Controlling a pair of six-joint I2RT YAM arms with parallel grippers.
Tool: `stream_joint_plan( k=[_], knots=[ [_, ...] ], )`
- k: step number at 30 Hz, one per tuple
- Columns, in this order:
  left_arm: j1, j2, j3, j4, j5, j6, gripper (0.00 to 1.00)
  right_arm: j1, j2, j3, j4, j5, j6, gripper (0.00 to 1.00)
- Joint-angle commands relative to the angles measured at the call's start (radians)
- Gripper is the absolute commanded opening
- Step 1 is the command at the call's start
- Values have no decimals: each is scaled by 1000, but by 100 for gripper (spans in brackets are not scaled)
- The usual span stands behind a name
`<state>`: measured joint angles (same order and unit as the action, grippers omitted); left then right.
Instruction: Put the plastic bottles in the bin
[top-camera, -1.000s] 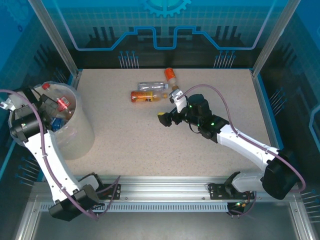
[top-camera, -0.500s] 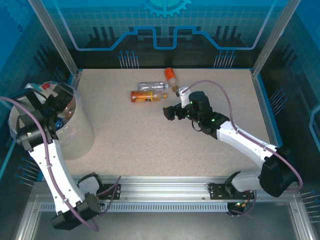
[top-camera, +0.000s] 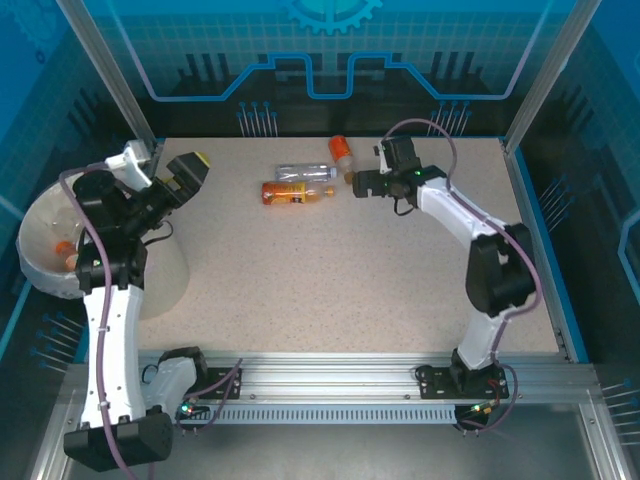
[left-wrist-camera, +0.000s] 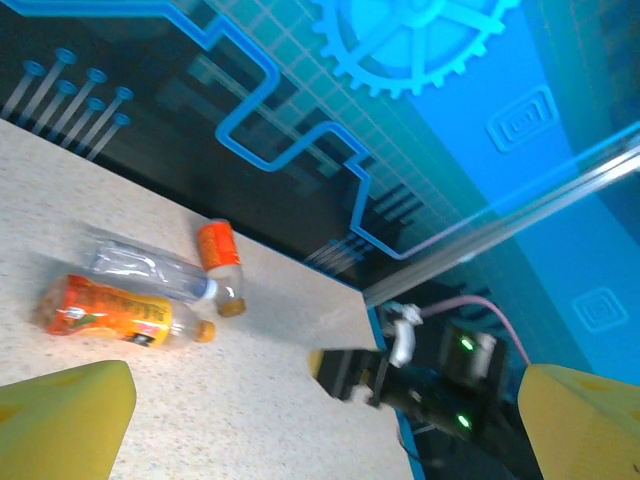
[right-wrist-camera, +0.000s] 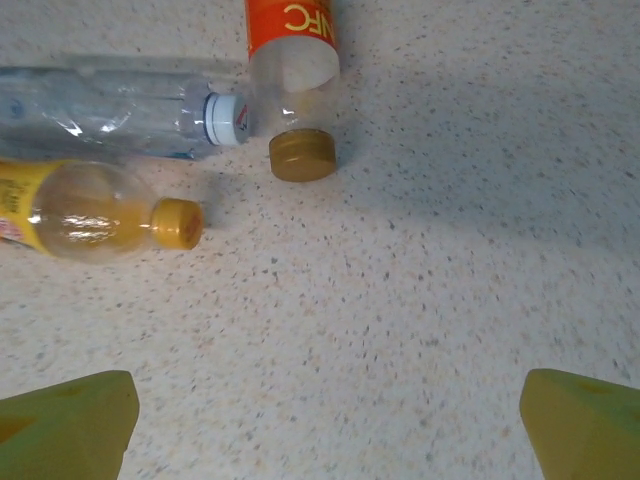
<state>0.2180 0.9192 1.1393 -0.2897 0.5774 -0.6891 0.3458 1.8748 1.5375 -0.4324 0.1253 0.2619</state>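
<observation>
Fingers (right-wrist-camera: 62, 428) near orange-labelled bottle (right-wrist-camera: 292, 45) (brown cap (right-wrist-camera: 302, 156))

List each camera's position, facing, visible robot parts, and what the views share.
Top external: above and behind the bases, looking down at table, bin, clear bottle, orange-capped bottle, brown-capped bottle; both arms, left gripper, right gripper visible.
Left wrist: raised near the bin, facing across the table toward the bottles; own yellow fingertips, right gripper ahead.
Right wrist: close above the table, looking down at bottle caps; own yellow fingertips.
Shared: all three views show the three bottles.
</observation>
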Motion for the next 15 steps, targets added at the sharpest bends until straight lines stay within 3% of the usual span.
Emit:
stream_joint_plan(
  k=[1,6,10,15],
  knots=[
    [-36,2,-34,120,34,-49,99,-6,155,193,-162,4,-104,95],
    [-58,-1,-58,123,35,-36,99,-5,406,507,-302,-66,-129,90],
    [-61,-14,-85,108,21,15,99,-4,600,763,-431,-21,-115,83],
    [-62,-4,-94,76,19,31,99,-3,732,939,-486,-29,-126,77]
  ],
)
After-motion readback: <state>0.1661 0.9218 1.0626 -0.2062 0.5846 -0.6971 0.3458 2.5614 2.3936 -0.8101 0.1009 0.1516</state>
